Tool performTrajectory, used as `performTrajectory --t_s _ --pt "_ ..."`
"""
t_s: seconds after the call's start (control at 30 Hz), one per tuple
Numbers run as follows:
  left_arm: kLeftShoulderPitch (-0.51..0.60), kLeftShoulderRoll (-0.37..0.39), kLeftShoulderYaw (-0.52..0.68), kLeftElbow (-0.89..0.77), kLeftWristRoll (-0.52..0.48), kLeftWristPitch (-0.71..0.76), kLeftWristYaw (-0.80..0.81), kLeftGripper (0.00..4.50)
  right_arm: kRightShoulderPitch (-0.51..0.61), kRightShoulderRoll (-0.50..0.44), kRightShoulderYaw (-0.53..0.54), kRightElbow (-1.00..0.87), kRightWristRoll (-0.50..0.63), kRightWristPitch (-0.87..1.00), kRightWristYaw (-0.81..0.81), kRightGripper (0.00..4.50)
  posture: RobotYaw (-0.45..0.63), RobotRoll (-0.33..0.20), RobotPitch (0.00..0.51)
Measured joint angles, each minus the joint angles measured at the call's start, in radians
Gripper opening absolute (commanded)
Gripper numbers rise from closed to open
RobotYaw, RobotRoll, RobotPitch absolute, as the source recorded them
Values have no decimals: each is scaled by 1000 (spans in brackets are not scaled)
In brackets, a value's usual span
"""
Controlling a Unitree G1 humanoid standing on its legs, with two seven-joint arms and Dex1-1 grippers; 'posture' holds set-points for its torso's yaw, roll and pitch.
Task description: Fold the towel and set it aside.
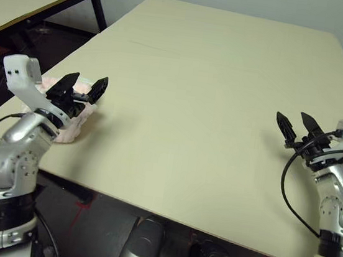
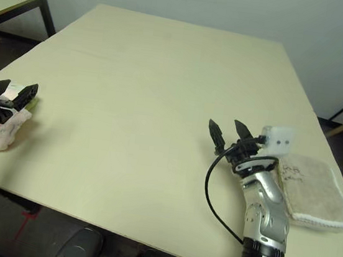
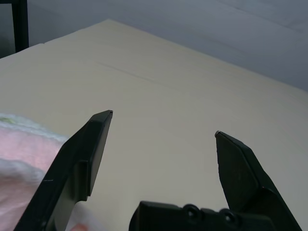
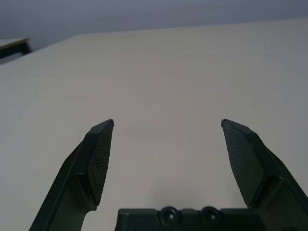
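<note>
Pale pink terry cloth towel lies bunched at the left edge of the beige surface, beneath the left pincer. Left and right pincer both spread apart, empty.

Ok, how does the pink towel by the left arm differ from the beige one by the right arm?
The pink towel sits bunched in a lumpy heap near the table's left edge, under the left gripper; the beige towel lies flat and neatly folded beside the right arm. The pink one shows a strip of lime green at its far side; the beige one carries small dark markings. Both are terry cloth, and neither is held.
</note>
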Motion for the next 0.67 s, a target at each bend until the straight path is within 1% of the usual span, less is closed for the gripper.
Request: performTrajectory --t_s 0.17,0.23,0.27,0.37,0.4,0.43,0.5,0.57,0.67 --pt "8 -55 -11 94 82 -166 10 4484 28 3 7 -1 -32 -42 -38 4500 150 0 88" --pt "8 -66 -12 140 108 -226 16 4484 31 12 17 -1 -41 -56 -49 4500 134 0 94" --pt "8 -67 -11 165 117 -249 18 4484 32 20 21 -1 -45 -62 -56 4500 116 0 106" --pt "5 -64 -9 233 124 -293 10 4484 32 44 33 -10 -47 -65 -79 4500 108 0 98" --pt "0 -57 -9 260 129 -312 5 4484 32 47 44 -17 -53 -68 -85 4500 103 0 108" --pt "-7 -44 -9 291 140 -332 2 4484 32 53 54 -25 -60 -73 -91 4500 111 0 120" --pt "-28 -13 -2 345 153 -365 4 4484 31 73 69 -49 -62 -77 -101 4500 102 0 119" --pt "-35 -1 9 370 167 -399 16 4484 29 86 87 -59 -63 -84 -101 4500 104 0 119" --pt "-12 -12 10 367 161 -407 16 4484 36 99 100 -69 -64 -94 -109 4500 77 0 130"
